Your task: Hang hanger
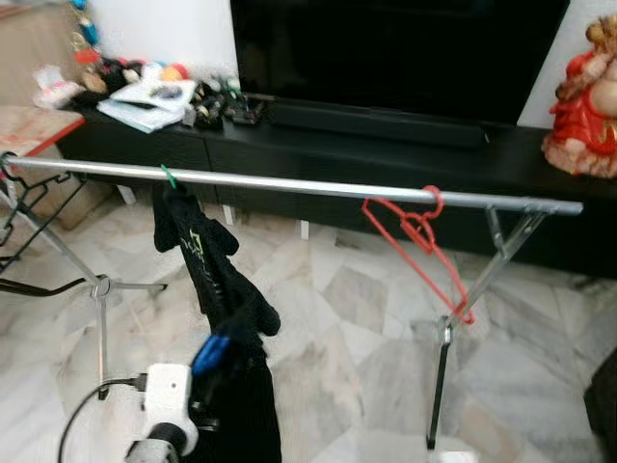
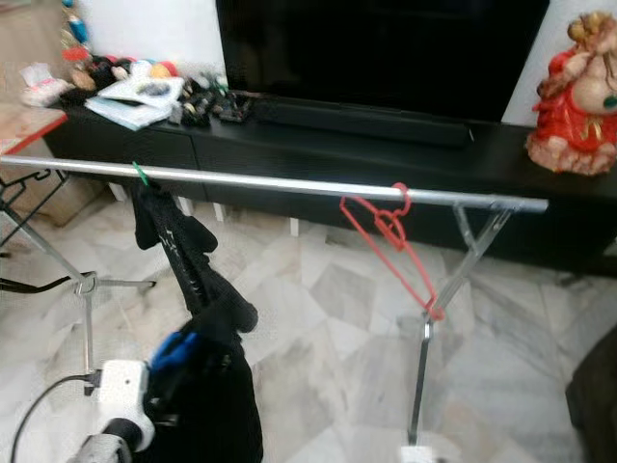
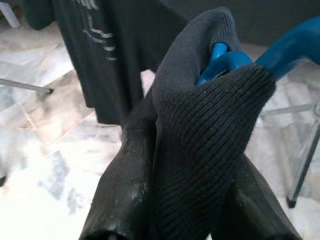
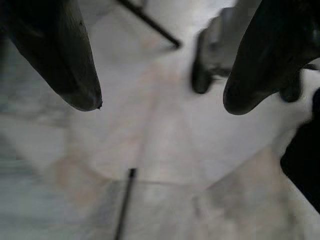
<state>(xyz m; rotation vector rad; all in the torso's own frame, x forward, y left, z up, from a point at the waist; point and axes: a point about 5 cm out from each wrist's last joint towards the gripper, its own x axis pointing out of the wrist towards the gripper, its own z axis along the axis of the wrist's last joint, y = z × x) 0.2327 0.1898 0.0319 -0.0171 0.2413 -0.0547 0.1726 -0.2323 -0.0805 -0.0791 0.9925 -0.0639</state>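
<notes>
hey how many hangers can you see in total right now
3. A green hanger on the rail carries a black garment; an empty red hanger hangs further right; a blue hanger, cloth-wrapped, sits in the left gripper. The dark wire shapes at the rail's left end are unclear.

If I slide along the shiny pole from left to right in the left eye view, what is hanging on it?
Small green hanger hook holding a black garment → empty red wire hanger, hooked near the right end of the silver metal rail.

Robot body: white wrist housing, black fingers

A white, boxy wrist housing [image 1: 166, 394] is seen on the left arm, with a black cable [image 1: 85, 410] looped from it. Rounded, matte black fingers [image 4: 60, 55] are borne by the right gripper [image 4: 162, 102].
</notes>
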